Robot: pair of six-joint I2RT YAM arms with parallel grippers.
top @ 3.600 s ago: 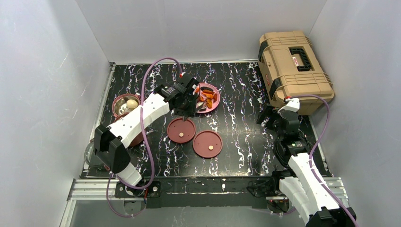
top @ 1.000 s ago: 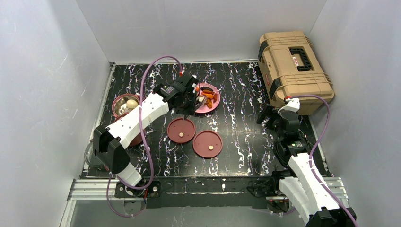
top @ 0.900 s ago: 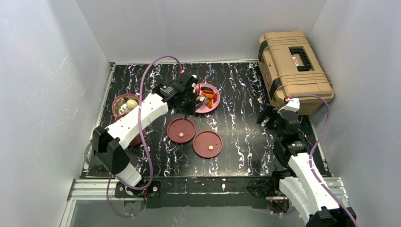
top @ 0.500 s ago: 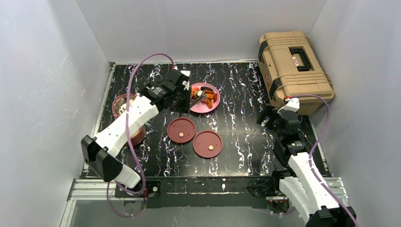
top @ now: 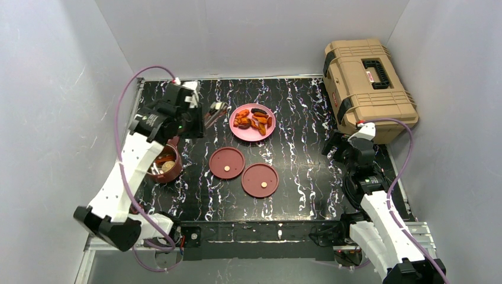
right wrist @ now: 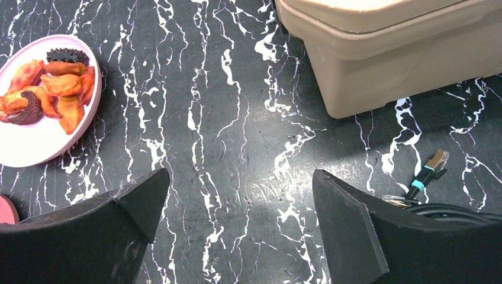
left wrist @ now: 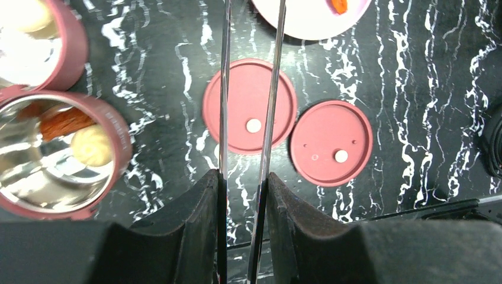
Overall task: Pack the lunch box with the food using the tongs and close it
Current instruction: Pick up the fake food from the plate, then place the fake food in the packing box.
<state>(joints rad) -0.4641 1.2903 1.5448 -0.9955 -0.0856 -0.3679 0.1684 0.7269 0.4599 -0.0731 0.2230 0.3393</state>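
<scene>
My left gripper [top: 192, 121] [left wrist: 243, 177] is shut on the tongs [top: 210, 115] [left wrist: 225, 89], which point right toward the pink plate [top: 251, 135]. Something small shows at their tips, too small to tell what. Orange-red and dark food [top: 253, 118] [right wrist: 53, 89] lies on the plate. Below the left arm stands one maroon lunch box bowl [top: 155, 175] [left wrist: 121, 142] holding a pale bun [left wrist: 92, 145] and an orange-red piece [left wrist: 62, 121]. A second bowl [left wrist: 77, 53] sits beside it. Two flat lids [top: 227, 163] [top: 260, 180] lie apart mid-table. My right gripper [top: 340, 145] [right wrist: 240, 183] stands open over bare table.
A large tan toolbox [top: 367, 89] [right wrist: 385, 53] stands at the back right, close to the right arm. A small cable plug [right wrist: 435, 163] lies by the right gripper. Grey walls close in the table on three sides.
The left arm has swung left, away from the pink plate, carrying the tongs to above bare table between the bowls and the plate. The plate's food is now uncovered. The right arm has not moved.
</scene>
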